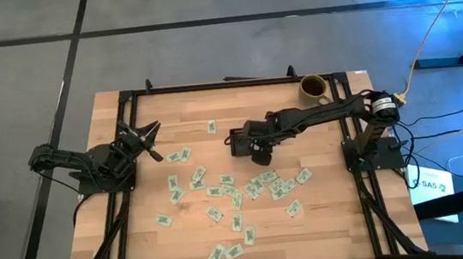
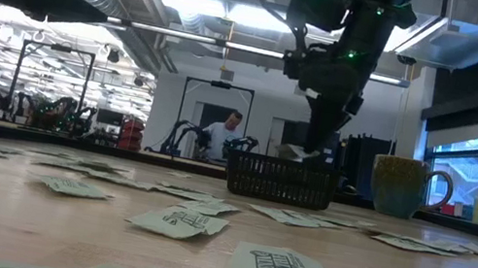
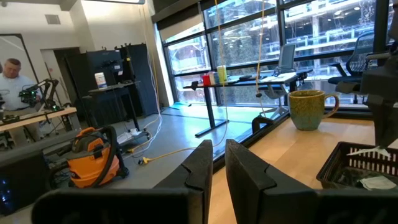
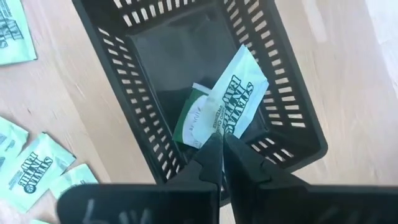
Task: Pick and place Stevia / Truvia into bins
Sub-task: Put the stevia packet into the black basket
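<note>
A: The right gripper (image 4: 222,144) hangs over the black bin (image 4: 283,93), jaws pinched on one Stevia packet (image 4: 235,107); another packet (image 4: 194,118) already lies inside. Risk?

B: The held packet may cling to a finger or catch the slotted wall and flutter out onto the table (image 1: 327,223)

A: And the left gripper (image 1: 148,140)?

B: Idle at the table's left side, jaws near-closed, empty. The bin's floor is only partly hidden
</note>
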`<act>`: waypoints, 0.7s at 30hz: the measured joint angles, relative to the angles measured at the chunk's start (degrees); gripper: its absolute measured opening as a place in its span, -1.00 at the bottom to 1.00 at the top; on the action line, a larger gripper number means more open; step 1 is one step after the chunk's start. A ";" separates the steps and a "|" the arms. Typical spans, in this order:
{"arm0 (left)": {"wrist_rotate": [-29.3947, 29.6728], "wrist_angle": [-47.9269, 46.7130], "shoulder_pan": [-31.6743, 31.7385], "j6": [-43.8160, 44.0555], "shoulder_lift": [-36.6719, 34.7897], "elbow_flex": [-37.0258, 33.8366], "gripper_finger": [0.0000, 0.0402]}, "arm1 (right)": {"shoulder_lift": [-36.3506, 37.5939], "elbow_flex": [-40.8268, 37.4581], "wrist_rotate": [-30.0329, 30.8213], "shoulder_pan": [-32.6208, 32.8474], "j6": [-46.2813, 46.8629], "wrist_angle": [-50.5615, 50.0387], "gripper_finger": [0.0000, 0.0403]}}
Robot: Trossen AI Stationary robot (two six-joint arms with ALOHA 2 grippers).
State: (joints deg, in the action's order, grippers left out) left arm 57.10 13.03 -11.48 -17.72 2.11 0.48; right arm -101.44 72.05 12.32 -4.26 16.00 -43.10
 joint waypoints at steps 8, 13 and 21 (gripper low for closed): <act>-0.02 -0.01 -0.01 -0.02 0.00 0.01 -0.81 | -1.11 -0.07 -2.33 0.00 0.18 3.28 -0.90; -0.02 -0.01 0.01 -0.02 0.00 -0.01 -0.80 | -2.11 -0.31 -2.34 -0.02 0.03 5.45 -0.91; -0.02 0.01 -0.01 -0.02 0.00 -0.01 -0.80 | -2.92 -0.35 -2.34 -0.02 0.01 5.73 -0.89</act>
State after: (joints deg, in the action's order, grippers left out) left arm 57.08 13.04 -11.48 -17.74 2.11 0.47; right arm -104.36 71.70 9.98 -4.27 16.01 -37.37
